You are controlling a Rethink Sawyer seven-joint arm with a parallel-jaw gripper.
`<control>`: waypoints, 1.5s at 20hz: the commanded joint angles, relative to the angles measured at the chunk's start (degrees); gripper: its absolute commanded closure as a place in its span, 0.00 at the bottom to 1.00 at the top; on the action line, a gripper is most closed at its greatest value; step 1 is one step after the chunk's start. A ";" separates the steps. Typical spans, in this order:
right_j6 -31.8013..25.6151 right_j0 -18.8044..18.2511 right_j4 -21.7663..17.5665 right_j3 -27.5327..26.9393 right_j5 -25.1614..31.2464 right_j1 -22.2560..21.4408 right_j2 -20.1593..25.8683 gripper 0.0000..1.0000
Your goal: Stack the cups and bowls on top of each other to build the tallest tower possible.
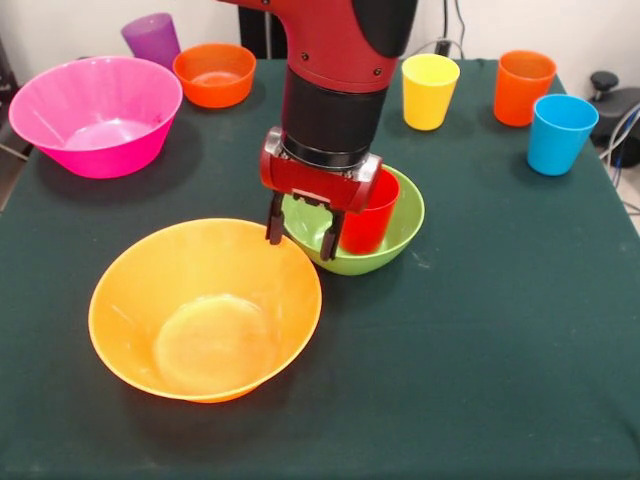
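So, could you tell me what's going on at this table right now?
The arm's gripper hangs open over the far rim of the yellow-orange bowl, holding nothing. Just behind it, a red cup stands inside the green bowl, the only stack so far. The pink bowl, small orange bowl and the purple, yellow, orange and blue cups stand apart along the table's far side.

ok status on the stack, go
Gripper open, fingers straddling the yellow-orange bowl's far rim. Red cup sits inside green bowl, right behind. Other cups and bowls apart at table edges, nothing blocking.
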 commanded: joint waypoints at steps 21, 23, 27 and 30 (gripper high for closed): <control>0.85 -0.17 3.49 10.32 10.15 -6.81 7.75 0.00; 0.75 -0.26 3.54 10.46 10.76 -7.23 7.76 0.00; 0.79 -0.37 3.49 10.36 10.93 -7.24 7.87 0.00; 0.79 -0.41 3.33 10.41 10.46 -7.05 7.86 0.00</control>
